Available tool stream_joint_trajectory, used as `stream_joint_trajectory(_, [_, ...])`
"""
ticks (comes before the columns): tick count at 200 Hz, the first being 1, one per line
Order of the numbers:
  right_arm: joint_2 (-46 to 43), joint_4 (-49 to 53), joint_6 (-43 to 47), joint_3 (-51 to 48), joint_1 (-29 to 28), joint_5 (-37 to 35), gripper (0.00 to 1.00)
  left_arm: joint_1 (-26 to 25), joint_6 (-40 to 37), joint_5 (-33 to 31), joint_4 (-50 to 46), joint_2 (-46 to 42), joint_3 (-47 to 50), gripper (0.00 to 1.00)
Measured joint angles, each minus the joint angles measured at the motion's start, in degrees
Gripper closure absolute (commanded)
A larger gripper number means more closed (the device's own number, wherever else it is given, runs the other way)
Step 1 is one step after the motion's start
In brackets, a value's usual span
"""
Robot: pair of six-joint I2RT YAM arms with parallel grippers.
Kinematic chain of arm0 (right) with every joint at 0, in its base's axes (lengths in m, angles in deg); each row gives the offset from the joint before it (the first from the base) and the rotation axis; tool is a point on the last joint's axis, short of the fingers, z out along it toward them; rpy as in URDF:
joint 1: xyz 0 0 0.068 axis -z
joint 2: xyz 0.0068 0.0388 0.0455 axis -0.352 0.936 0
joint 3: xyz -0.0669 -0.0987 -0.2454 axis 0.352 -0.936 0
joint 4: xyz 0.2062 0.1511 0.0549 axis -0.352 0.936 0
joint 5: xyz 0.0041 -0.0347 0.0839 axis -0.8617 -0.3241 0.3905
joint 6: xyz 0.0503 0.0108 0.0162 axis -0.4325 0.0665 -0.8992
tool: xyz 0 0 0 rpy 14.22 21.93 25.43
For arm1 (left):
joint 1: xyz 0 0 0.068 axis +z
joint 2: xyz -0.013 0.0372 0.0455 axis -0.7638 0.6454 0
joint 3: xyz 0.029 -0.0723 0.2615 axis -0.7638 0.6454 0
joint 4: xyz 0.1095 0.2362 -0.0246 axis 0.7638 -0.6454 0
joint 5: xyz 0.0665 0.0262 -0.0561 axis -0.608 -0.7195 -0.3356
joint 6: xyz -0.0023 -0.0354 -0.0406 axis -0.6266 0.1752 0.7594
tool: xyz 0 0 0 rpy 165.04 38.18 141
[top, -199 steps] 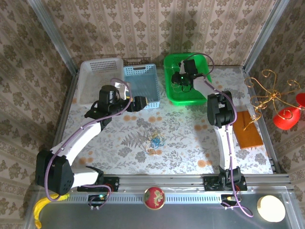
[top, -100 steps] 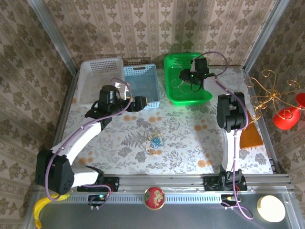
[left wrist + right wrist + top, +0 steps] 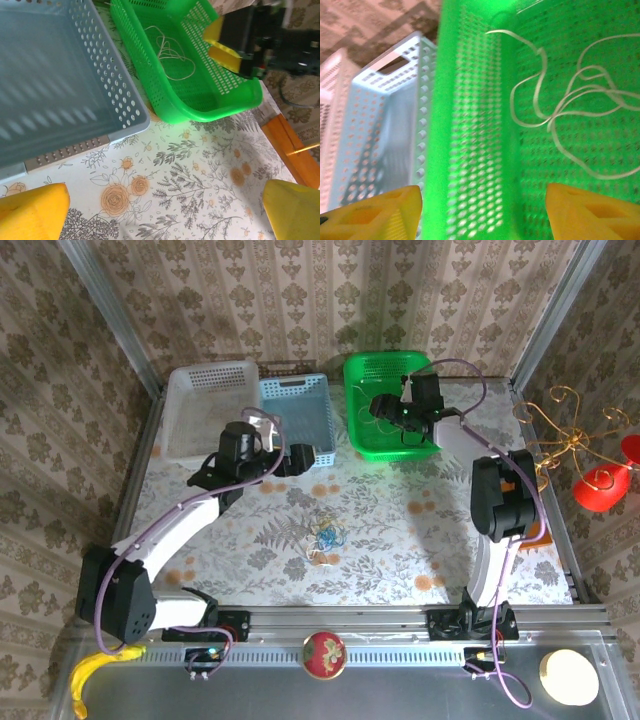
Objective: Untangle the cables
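A small tangle of yellow, blue and pale cables (image 3: 325, 537) lies on the flowered table mat, mid-table. One pale cable (image 3: 172, 55) lies loose on the floor of the green basket (image 3: 362, 435), also seen as looping strands of cable (image 3: 570, 107). My right gripper (image 3: 384, 407) hovers over the green basket (image 3: 470, 125), open, its yellow fingers (image 3: 385, 212) wide apart with nothing between them. My left gripper (image 3: 303, 457) is open above the mat just in front of the blue basket (image 3: 60, 85), empty, well behind the tangle.
A white basket (image 3: 205, 405) and the blue basket (image 3: 300, 420) stand left of the green one along the back. At the right edge are an orange board (image 3: 540, 530) and a gold wire stand with red ornaments (image 3: 570, 440). A red ball (image 3: 323, 653) rests on the front rail.
My right gripper's jaws have opened over the green basket and its arm has swung right. The pale cable now lies free in the basket. My left gripper has shifted slightly right.
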Motion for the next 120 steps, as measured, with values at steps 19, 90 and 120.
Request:
stream_joint_trajectory(19, [-4.68, 0.09, -0.79, -3.37, -1.77, 0.5, 0.32, -1.6, 2.01, -2.67, 0.85, 2.12, -1.05, 0.0])
stream_joint_trajectory(90, [-18.36, 3.87, -0.76, -13.03, -8.7, 0.33, 0.33, -5.84, 3.78, -5.4, -2.8, 6.16, -12.09, 0.0])
stream_joint_trajectory(120, [-23.78, 4.37, -0.81, -19.45, -13.46, -0.57, 0.34, -5.79, 4.22, -5.4, -3.63, 4.39, -9.77, 0.0])
